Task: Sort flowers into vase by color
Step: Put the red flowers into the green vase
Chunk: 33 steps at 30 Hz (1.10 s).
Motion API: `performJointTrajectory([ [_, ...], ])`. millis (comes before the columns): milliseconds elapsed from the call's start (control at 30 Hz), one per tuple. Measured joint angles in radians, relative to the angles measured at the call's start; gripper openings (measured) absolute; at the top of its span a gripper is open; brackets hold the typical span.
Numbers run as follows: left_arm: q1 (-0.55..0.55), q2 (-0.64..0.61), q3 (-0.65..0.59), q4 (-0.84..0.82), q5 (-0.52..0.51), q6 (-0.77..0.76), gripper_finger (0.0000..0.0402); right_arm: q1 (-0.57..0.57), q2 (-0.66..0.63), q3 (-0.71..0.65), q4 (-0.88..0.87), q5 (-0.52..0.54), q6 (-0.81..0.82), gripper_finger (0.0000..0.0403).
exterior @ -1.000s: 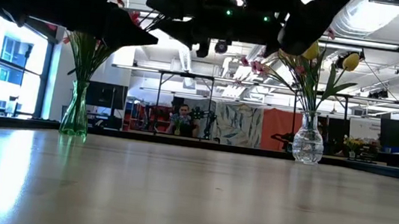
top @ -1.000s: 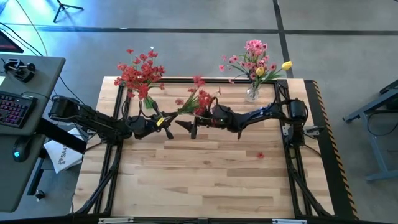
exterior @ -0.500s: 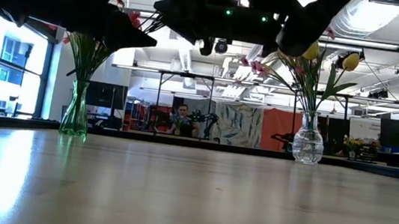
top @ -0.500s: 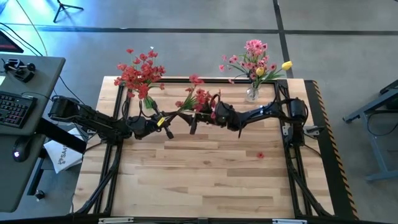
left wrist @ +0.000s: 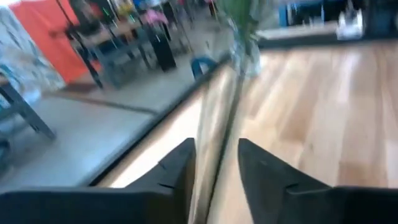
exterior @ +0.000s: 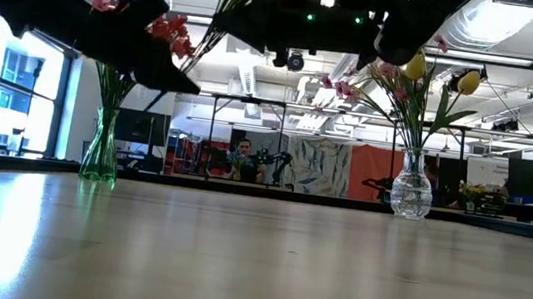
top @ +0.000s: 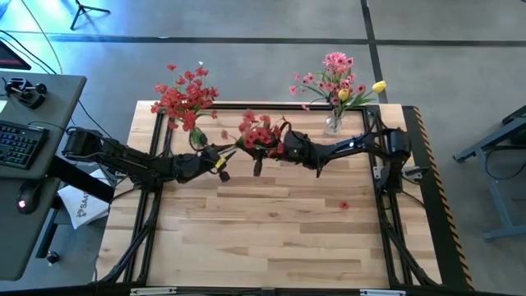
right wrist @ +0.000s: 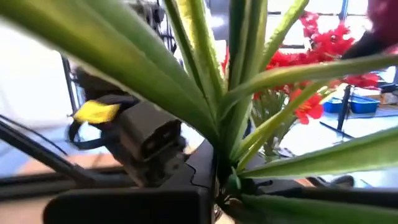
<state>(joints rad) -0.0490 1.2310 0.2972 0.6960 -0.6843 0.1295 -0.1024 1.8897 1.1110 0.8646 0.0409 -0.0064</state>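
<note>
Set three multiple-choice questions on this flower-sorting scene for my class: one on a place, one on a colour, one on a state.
1. Where does the clear vase stand?
A. At the table's far edge, right arm's side
B. At the table's centre
C. At the near edge

2. What colour are the blooms in the green vase?
A. Yellow
B. Red
C. White

3. How is the loose red spray?
A. Lying flat on the wood
B. Standing in the clear vase
C. Up in the air above the tabletop

Answers: 1 A, as the high view shows it there; 2 B, its blossoms are all red; 3 C, the low view shows bare wood beneath.
</note>
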Motion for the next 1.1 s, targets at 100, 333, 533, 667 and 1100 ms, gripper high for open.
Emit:
performJointTrajectory([
  [100,-0.007,-0.035,0.044,-0.209,0.042,-0.061,0.0143,-0.01,-0.018,0.0,-0.068,-0.055,-0.064,0.0008],
  [333,-0.026,-0.131,0.206,-0.656,0.154,-0.144,0.0183,-0.018,-0.028,0.0,-0.15,-0.217,-0.107,0.0006],
  [533,-0.032,-0.171,0.239,-0.708,0.227,-0.07,0.017,-0.015,-0.027,0.0,-0.176,-0.225,-0.133,0.0002],
  [667,-0.017,-0.172,0.254,-0.7,0.277,-0.032,0.0141,-0.015,-0.027,0.0,-0.193,-0.225,-0.133,0.0002],
  [1100,0.037,-0.13,0.279,-0.687,0.385,0.011,0.0036,-0.015,-0.027,0.0,-0.196,-0.225,-0.126,0.0001],
])
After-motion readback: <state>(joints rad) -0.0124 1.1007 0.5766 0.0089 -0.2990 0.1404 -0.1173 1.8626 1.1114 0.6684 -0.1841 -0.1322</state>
